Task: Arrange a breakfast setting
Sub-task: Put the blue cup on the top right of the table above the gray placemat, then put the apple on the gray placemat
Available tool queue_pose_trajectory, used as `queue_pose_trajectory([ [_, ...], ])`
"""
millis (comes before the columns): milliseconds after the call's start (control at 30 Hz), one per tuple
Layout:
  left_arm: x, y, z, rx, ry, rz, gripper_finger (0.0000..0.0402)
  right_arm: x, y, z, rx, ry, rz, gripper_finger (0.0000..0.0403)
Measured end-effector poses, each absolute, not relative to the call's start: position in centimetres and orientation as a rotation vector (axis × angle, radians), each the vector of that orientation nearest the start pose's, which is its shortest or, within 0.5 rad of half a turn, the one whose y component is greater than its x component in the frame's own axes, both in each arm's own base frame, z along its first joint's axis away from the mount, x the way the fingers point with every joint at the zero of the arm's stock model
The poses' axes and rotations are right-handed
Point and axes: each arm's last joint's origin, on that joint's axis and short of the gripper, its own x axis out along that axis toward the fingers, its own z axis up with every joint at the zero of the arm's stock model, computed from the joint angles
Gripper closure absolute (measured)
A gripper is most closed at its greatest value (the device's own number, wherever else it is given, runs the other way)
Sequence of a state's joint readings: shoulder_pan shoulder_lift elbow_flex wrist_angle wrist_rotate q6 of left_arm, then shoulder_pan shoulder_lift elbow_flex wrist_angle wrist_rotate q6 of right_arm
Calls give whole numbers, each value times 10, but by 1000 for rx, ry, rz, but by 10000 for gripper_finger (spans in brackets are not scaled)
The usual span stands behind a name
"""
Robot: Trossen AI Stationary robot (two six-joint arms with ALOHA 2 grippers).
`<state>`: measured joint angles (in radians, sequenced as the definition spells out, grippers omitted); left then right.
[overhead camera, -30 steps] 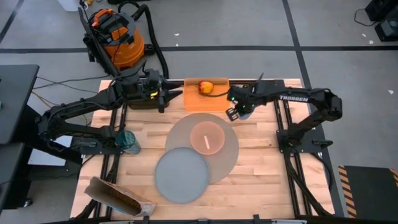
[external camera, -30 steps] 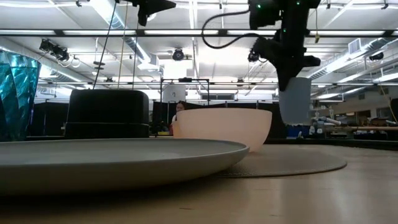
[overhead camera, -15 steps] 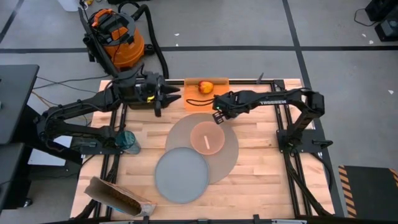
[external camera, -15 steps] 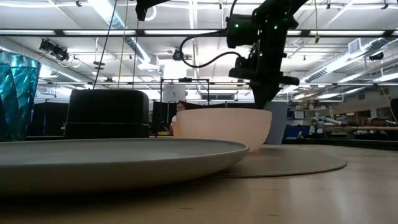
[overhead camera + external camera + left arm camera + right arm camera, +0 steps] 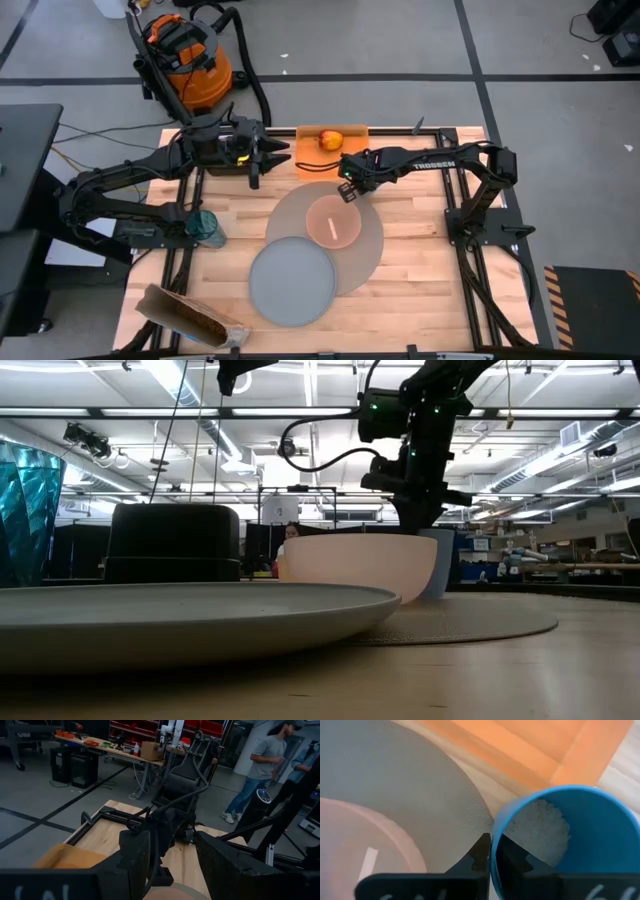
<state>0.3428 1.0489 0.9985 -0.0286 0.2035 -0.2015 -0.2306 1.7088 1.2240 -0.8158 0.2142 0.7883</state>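
Light-blue small cup (image 5: 560,840) with white granules inside sits clamped in the right gripper (image 5: 492,852), one finger inside the rim and one outside. The pinch on the wall keeps it upright so nothing spills. In the high view the right gripper (image 5: 349,187) hangs low at the far edge of the large round grey-brown mat (image 5: 365,250), just beside the small pink bowl (image 5: 333,220). Thin whitish stick-like item (image 5: 331,223) lies in that bowl. In the low view the cup (image 5: 437,565) shows right behind the bowl (image 5: 355,567), base near mat level; touching or not, cannot tell. Probably being set down there as the drink spot. Smaller grey plate (image 5: 291,281) overlaps the mat's near-left side. Red-yellow apple (image 5: 331,140) sits on the flat orange rectangular board (image 5: 350,160), not yet brought over. Left gripper (image 5: 260,160) waits over the black toaster (image 5: 173,540), fingers apart.
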Motion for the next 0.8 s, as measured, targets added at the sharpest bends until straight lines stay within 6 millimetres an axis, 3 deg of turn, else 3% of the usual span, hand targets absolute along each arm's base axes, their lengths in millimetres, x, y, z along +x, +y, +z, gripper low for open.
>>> queue_pose_trajectory([
  [233,220,73,372,-219,61,148,235,317,-80,212,687,1099,-851,317],
  [400,220,73,372,-217,61,148,235,323,-82,227,667,1068,-833,283],
  [800,214,71,379,-229,26,146,235,336,-85,291,512,1029,-686,175],
])
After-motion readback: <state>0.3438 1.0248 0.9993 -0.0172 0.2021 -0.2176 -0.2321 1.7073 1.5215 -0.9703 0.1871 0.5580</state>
